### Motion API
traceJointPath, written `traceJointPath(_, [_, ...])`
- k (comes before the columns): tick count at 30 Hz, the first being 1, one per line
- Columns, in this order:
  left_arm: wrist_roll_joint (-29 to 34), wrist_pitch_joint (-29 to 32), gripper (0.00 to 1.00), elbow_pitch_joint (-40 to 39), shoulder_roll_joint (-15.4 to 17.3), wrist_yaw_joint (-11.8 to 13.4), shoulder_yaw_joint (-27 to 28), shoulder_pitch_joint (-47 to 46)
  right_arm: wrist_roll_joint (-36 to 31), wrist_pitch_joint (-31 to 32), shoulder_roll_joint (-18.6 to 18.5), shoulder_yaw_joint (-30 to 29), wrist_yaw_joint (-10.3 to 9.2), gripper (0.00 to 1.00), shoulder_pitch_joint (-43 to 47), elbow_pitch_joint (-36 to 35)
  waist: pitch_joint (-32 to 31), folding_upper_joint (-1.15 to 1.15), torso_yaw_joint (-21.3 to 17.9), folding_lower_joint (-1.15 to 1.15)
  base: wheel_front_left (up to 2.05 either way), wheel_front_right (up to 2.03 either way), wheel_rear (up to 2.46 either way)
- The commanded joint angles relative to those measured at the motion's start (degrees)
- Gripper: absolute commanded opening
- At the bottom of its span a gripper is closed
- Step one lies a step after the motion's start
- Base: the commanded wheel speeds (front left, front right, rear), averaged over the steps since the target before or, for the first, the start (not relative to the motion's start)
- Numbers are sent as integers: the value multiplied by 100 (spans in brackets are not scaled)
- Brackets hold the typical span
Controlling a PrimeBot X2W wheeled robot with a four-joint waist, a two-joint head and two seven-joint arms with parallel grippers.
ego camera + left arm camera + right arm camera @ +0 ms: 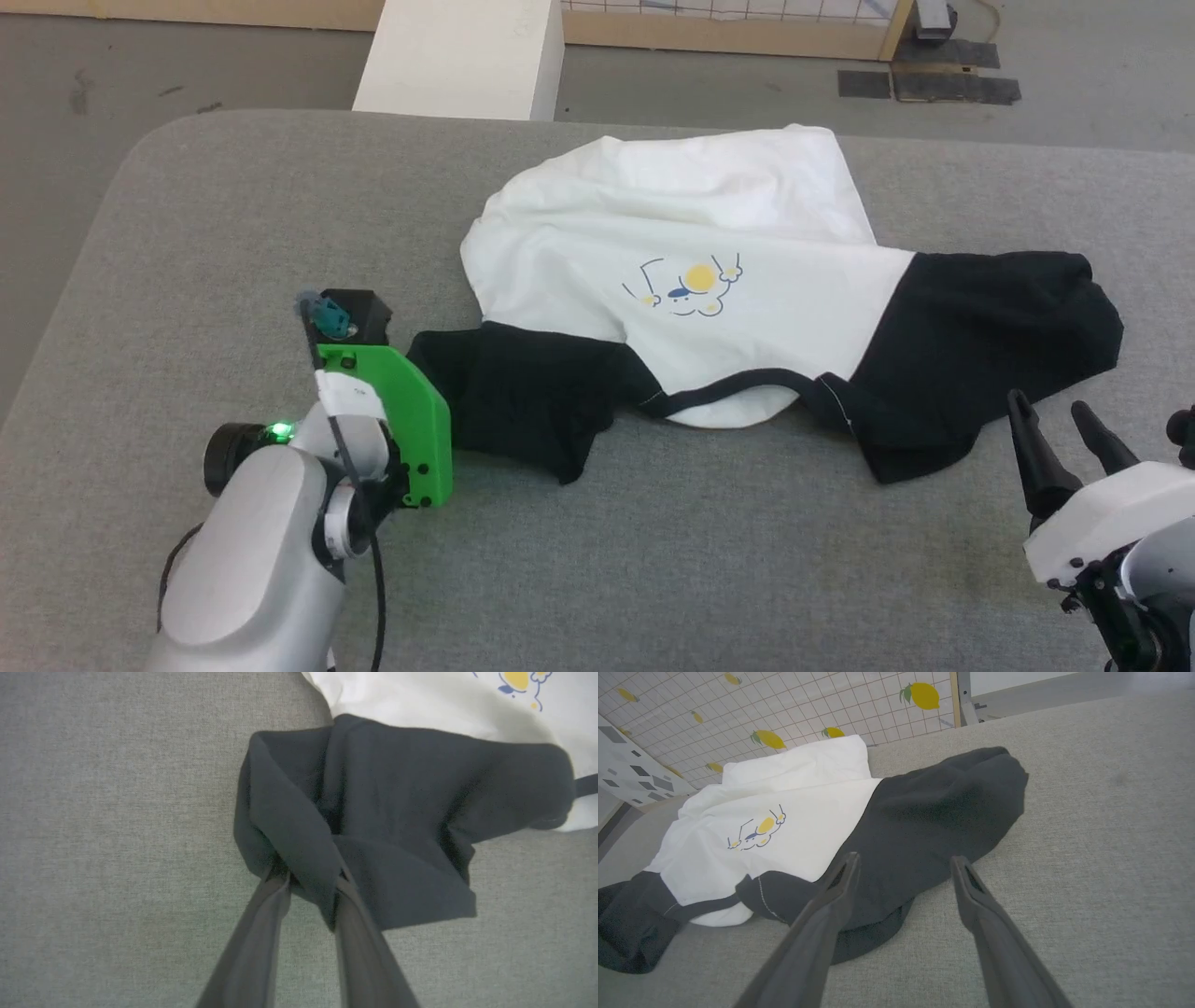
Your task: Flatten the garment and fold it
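White T-shirt with black raglan sleeves (709,233) is lying rumpled mid-way on the grey fabric-covered table (233,215), long axis running sleeve to sleeve across it, neckline pointing to the table's near edge. Left gripper (310,877) is pinching a fold of one black sleeve. Right gripper (1050,415), jaws spread, is hanging over the table beside the other sleeve.

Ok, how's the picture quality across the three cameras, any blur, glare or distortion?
Head view: soft, even light, sharp all over; the white of the garment shows its folds, no glare. Left wrist view: the left gripper blurs toward the lens, and the black sleeve reads washed grey. Right wrist view: wide-angle tilt, right gripper soft near the bottom edge.
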Motion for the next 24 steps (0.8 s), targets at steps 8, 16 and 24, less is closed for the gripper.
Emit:
traceJointPath(8, [-98, 23, 0, -143, 633, 313, 585, 41, 48, -96, 1, -11, -8, 100, -6, 64, 55, 0, -35, 0, 0, 0, 0])
traceJointPath(16, [-126, 61, 0, -17, 1155, 697, 1177, 49, 15, -101, 1, 10, -8, 100, -51, 82, 81, 0, -42, 0, 0, 0, 0])
traceJointPath(24, [-476, -261, 49, 271, 965, 855, 1585, 101, -45, -49, 1, 31, -8, 100, -67, 57, 101, 0, -15, 0, 0, 0, 0])
